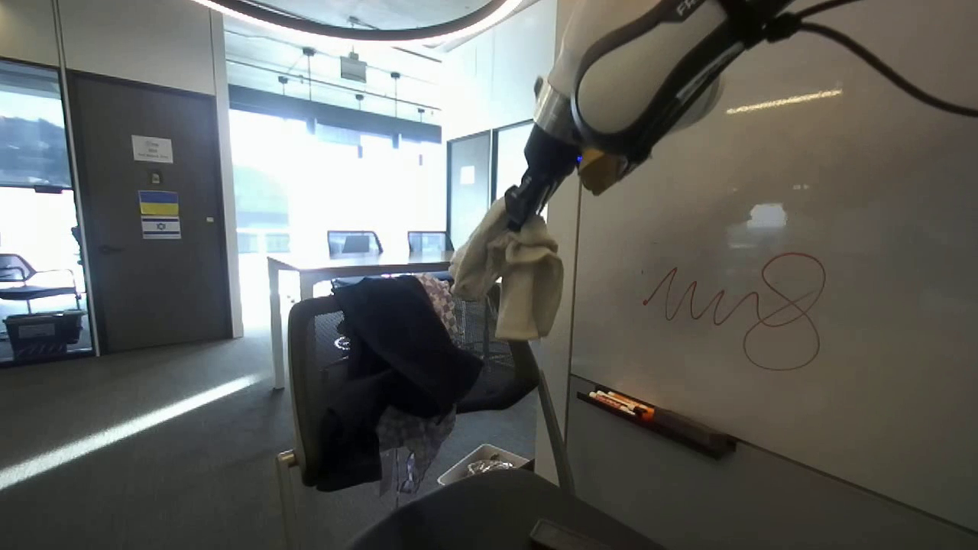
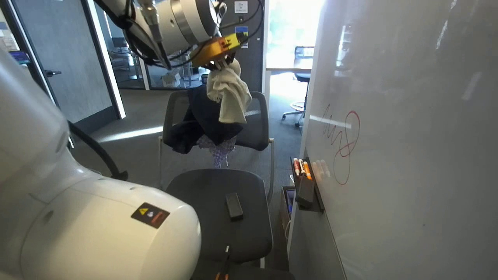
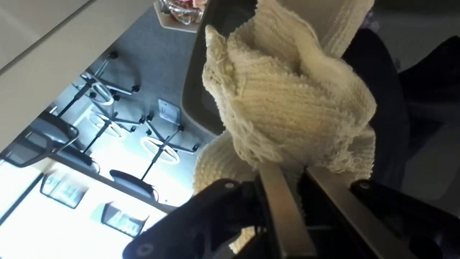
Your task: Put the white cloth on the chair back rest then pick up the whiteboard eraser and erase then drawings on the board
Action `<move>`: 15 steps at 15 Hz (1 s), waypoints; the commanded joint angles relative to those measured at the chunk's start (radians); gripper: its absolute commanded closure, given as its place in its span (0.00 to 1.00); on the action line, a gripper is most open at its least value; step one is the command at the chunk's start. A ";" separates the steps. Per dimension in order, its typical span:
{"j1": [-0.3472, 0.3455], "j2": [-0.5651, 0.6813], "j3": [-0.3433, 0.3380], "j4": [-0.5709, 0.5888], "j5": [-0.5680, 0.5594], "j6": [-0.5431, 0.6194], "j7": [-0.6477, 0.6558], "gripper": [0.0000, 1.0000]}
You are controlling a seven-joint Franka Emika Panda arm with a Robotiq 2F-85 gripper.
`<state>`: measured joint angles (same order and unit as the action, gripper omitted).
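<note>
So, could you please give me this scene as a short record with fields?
gripper: shut on the cloth
cloth: hanging by the back rest, contact unclear
back rest: dark fabric and patterned fabric draped over it
board: red drawing, not erased
tray: markers and a dark block, likely an eraser
seat: similar block

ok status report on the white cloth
Fingers shut on white cloth. Hanging near chair back rest. Dark garment draped there, possibly in the way.

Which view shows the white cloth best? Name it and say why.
The wrist view: it shows the white cloth closest, ribbed weave and loose threads clear, held in the fingers, though the frame's top crops it. Both exterior views show it smaller, hanging down.
</note>
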<state>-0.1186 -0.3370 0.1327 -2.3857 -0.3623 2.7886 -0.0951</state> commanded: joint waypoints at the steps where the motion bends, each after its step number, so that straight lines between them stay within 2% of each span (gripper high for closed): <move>1: -0.011 -0.024 0.071 0.192 -0.085 -0.165 0.086 0.90; 3: 0.021 0.022 0.100 0.328 -0.097 -0.272 0.083 0.90; 5: 0.089 0.090 0.112 0.446 -0.050 -0.369 0.024 0.90; 10: 0.178 0.325 0.177 0.697 -0.159 -0.498 0.037 0.90; 12: 0.217 0.429 0.166 0.785 -0.224 -0.524 0.030 0.90; 15: 0.268 0.567 0.115 0.911 -0.306 -0.586 0.023 0.90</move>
<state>0.0937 0.0757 0.2963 -1.6654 -0.5977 2.2818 -0.0500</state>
